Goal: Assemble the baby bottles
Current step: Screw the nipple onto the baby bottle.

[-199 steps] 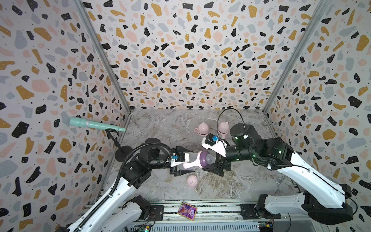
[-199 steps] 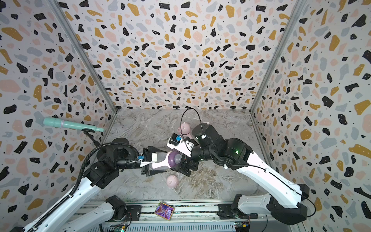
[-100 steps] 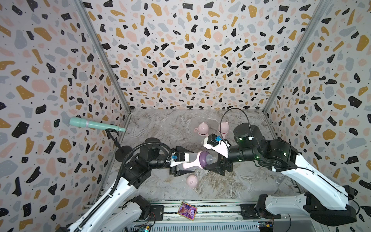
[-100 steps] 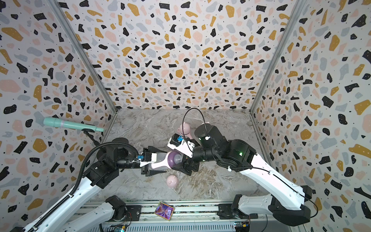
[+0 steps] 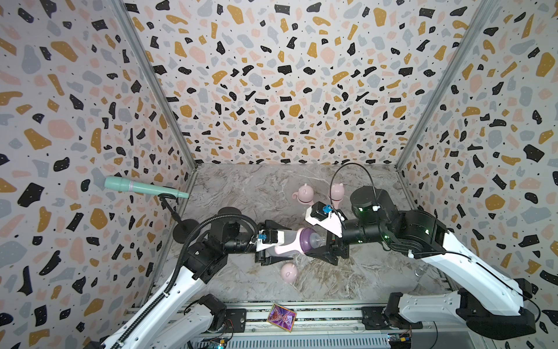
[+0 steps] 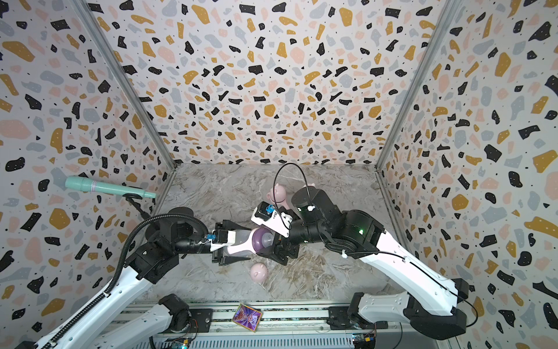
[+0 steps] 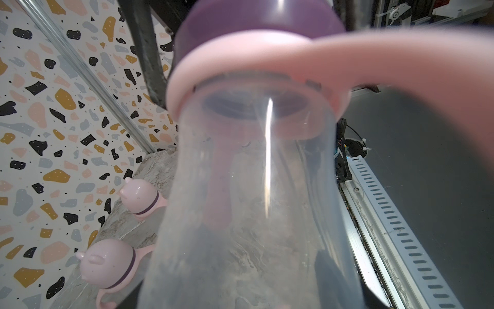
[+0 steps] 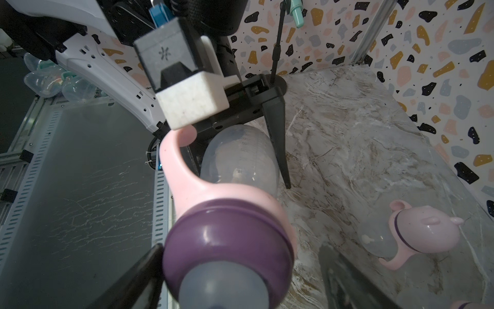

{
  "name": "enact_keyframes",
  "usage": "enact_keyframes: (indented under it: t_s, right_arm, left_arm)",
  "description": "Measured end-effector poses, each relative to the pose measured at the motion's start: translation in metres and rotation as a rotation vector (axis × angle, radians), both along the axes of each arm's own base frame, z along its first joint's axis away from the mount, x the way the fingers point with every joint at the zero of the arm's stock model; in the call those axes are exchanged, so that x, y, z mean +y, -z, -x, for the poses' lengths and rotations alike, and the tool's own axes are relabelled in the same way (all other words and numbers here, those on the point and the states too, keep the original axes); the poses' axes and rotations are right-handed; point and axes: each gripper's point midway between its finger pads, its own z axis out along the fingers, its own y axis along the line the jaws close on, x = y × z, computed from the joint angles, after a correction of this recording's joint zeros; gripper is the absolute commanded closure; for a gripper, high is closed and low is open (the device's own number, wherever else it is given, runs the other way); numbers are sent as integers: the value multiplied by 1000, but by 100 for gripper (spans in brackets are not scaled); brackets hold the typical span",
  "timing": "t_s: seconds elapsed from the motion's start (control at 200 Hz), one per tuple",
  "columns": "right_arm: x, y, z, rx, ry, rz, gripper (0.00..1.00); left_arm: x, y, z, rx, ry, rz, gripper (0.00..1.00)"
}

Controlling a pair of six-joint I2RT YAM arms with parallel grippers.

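Cloudy clear plastic bottle [image 8: 238, 160], glossy purple teat ring [image 8: 227, 235], smooth marble-look tabletop [image 8: 347, 128]

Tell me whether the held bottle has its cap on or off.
Off. The held bottle shows its purple ring and clear teat bare, and a loose pink cap lies on the table nearby.

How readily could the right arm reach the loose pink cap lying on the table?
Not very readily: the right end effector, open around the purple ring and gripping nothing, hangs high above the pink cap, with the held bottle in the way.
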Motion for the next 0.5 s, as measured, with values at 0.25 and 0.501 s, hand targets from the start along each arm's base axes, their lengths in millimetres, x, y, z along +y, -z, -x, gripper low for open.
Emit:
enact_keyframes:
  t_s: [0.25,0.501]
  right_arm:
    - [5,7,-2,11,-2,20,18]
    - [5,7,-3,18,7,21,15]
  left_arm:
    - [0,0,0,13,-5,0,100]
    - [0,1,-1,16,-11,-1,100]
